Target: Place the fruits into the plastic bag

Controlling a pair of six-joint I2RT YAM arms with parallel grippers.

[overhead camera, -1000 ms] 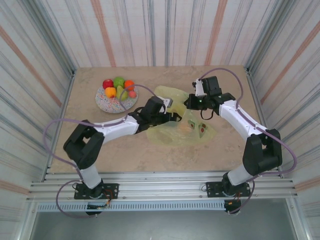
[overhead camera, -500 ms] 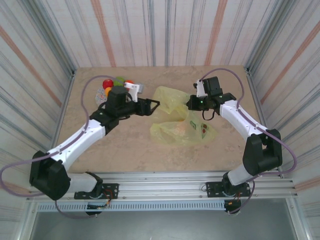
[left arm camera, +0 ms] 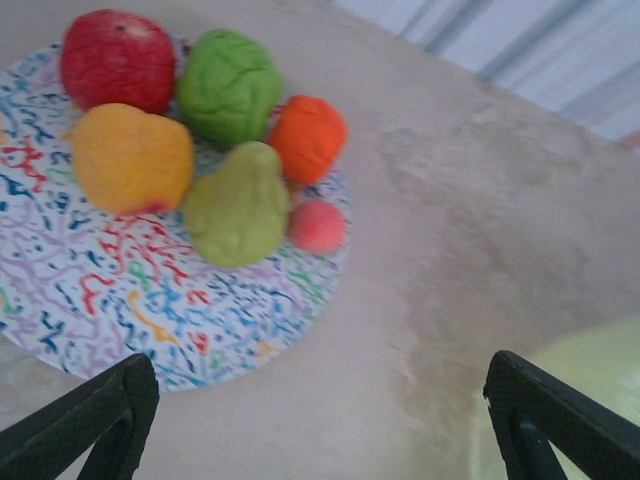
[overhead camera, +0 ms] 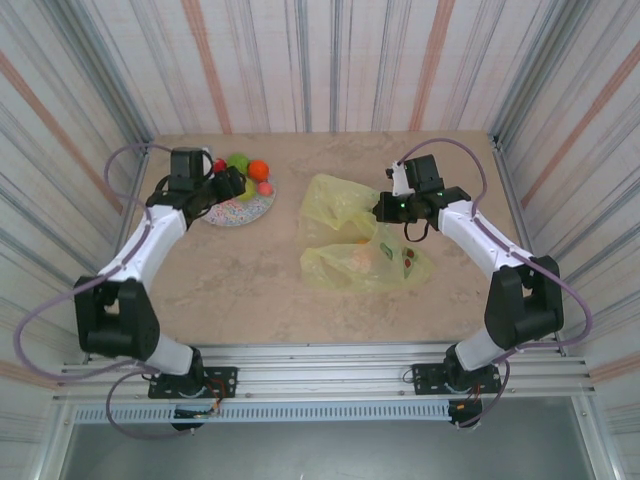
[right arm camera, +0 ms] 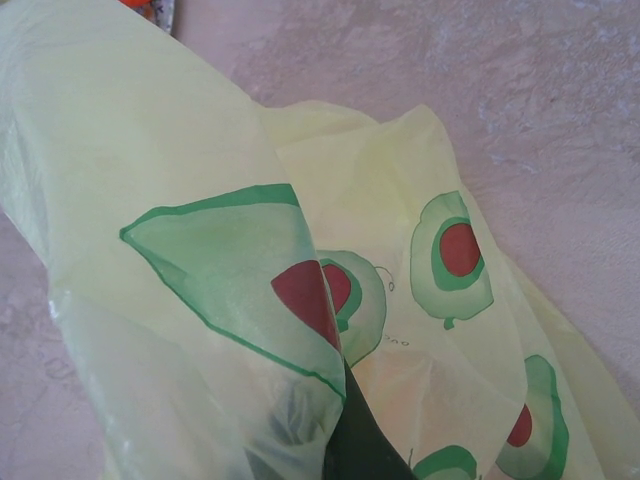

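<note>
On the tabletop (overhead camera: 250,290) lies the plastic bag (overhead camera: 350,230), its rim pinched up by the right claw (overhead camera: 385,207), while over the far-left speckled plate (overhead camera: 240,212) the spread left claw (left arm camera: 320,425) hovers above six fruits (left arm camera: 225,110), so the next pick seems in hand, calling for a descent and a closing on one.

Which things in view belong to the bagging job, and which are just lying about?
Job: plastic bag, fruit already inside it, red apple, round green fruit, orange, yellow fruit, green pear, pink peach.
Lying about: speckled plate under the fruits.
</note>
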